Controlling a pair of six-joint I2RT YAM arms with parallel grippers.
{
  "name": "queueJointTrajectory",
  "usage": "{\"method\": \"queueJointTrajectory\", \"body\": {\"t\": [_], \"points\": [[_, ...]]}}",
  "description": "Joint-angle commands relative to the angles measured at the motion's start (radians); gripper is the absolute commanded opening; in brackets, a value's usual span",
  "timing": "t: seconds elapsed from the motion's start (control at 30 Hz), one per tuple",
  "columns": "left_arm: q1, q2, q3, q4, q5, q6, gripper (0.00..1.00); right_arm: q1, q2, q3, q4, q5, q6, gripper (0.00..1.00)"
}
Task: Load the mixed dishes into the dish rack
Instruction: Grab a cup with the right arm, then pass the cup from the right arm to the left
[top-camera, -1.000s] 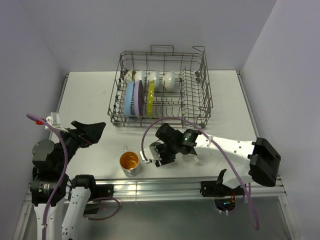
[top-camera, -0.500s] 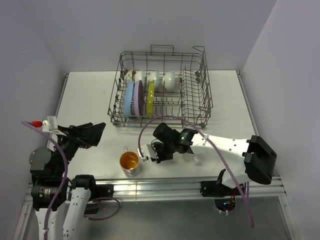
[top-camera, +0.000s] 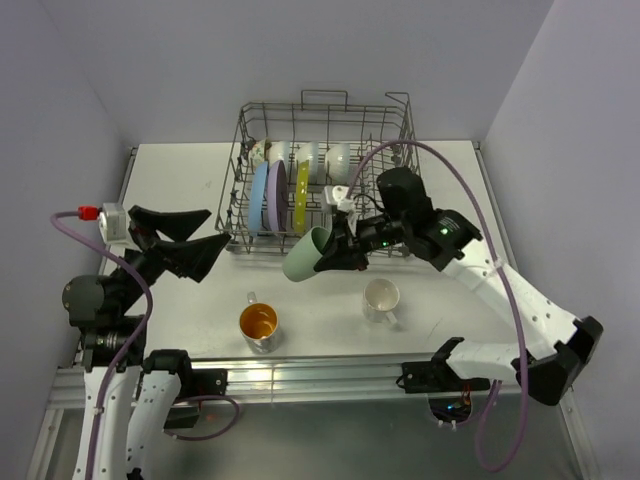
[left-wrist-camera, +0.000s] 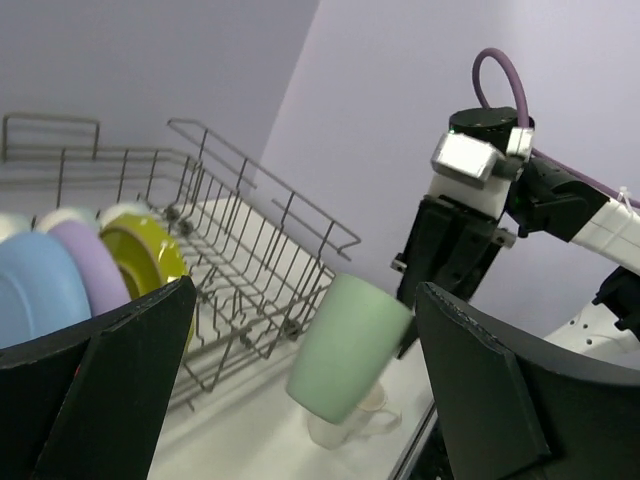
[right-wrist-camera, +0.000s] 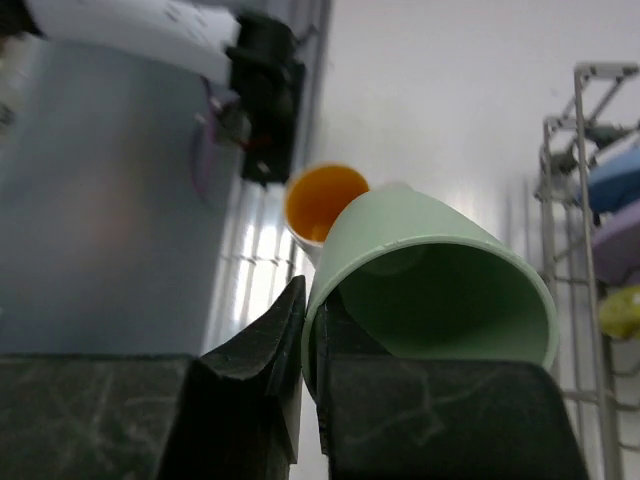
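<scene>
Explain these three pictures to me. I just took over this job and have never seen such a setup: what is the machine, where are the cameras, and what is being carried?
You are looking at two robot arms bolted to the near edge of a white table, each ending in a two-finger gripper. The wide picture comes from a fixed camera above and behind the arms. The other two come from a camera on each wrist, so each shows its own fingers.

The right gripper is shut on the rim of a pale green cup, holding it tilted above the table, just in front of the dish rack. The left gripper is open and empty.

In the rack, a blue plate, a lavender plate and a yellow-green plate stand on edge, with white bowls behind them. A white mug and an orange-inside cup sit on the table.
</scene>
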Motion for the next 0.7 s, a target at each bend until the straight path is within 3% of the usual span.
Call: {"method": "queueJointTrajectory", "body": {"t": [0.0, 0.03, 0.1, 0.13, 0.17, 0.23, 0.27, 0.5, 0.67], "points": [[0.004, 0.074, 0.041, 0.289, 0.086, -0.044, 0.99, -0.034, -0.064, 0.02, 0.194, -0.175, 0.307, 0.0], [0.004, 0.089, 0.049, 0.318, 0.086, -0.058, 0.99, -0.071, -0.07, 0.018, 0.27, -0.187, 0.491, 0.0], [0.002, 0.14, 0.047, 0.445, 0.089, -0.136, 0.99, -0.116, -0.074, -0.016, 0.613, -0.212, 0.742, 0.0], [-0.001, 0.157, 0.043, 0.499, 0.086, -0.171, 0.99, -0.163, -0.063, -0.04, 0.801, -0.226, 1.076, 0.0], [-0.004, 0.177, 0.032, 0.557, 0.077, -0.203, 0.99, -0.182, -0.048, -0.072, 1.103, -0.218, 1.223, 0.0], [-0.032, 0.238, 0.027, 0.717, 0.069, -0.276, 0.99, -0.208, 0.03, -0.068, 1.307, -0.166, 1.562, 0.0], [-0.048, 0.261, 0.032, 0.752, 0.068, -0.277, 0.99, -0.223, 0.058, -0.041, 1.423, -0.149, 1.635, 0.0], [-0.288, 0.401, 0.089, 0.757, 0.051, 0.104, 0.99, -0.234, 0.21, 0.121, 1.558, -0.068, 1.822, 0.0], [-0.311, 0.485, 0.144, 0.751, 0.019, 0.195, 0.99, -0.246, 0.23, 0.152, 1.676, -0.034, 1.906, 0.0]]}}
